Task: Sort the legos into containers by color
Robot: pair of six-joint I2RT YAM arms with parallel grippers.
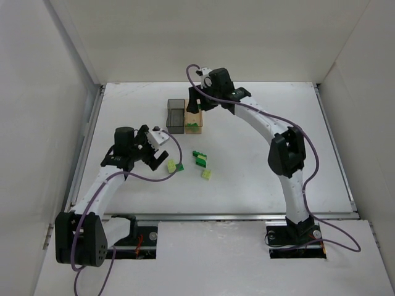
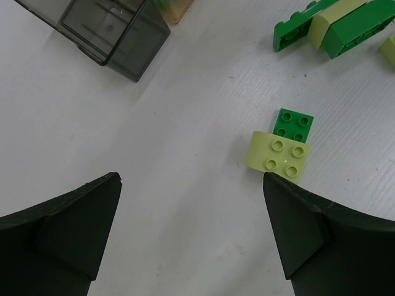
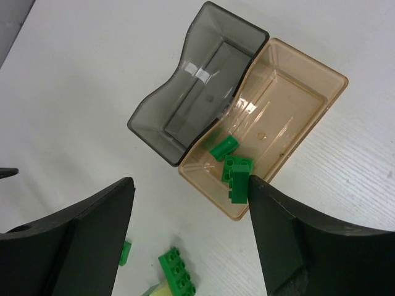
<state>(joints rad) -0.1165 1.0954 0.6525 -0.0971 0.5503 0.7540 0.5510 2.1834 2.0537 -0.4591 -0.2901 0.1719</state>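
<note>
The smoky grey bin (image 1: pixel 176 115) and the tan bin (image 1: pixel 195 117) stand side by side at the table's middle back. In the right wrist view the grey bin (image 3: pixel 203 92) is empty and the tan bin (image 3: pixel 290 98) holds two dark green legos (image 3: pixel 223 147) at its near end. My right gripper (image 3: pixel 189 185) is open, with a dark green lego against its right fingertip, above the bins' near ends. My left gripper (image 2: pixel 191 203) is open and empty over bare table; its right fingertip (image 2: pixel 290 203) is just short of a pale yellow-green lego (image 2: pixel 278 155) that touches a dark green lego (image 2: pixel 294 124).
A cluster of dark green and pale legos (image 1: pixel 200 158) lies in front of the bins, with one more pale lego (image 1: pixel 207 174) nearer. It also shows in the left wrist view (image 2: pixel 333 28). White walls enclose the table (image 1: pixel 265 123) on three sides.
</note>
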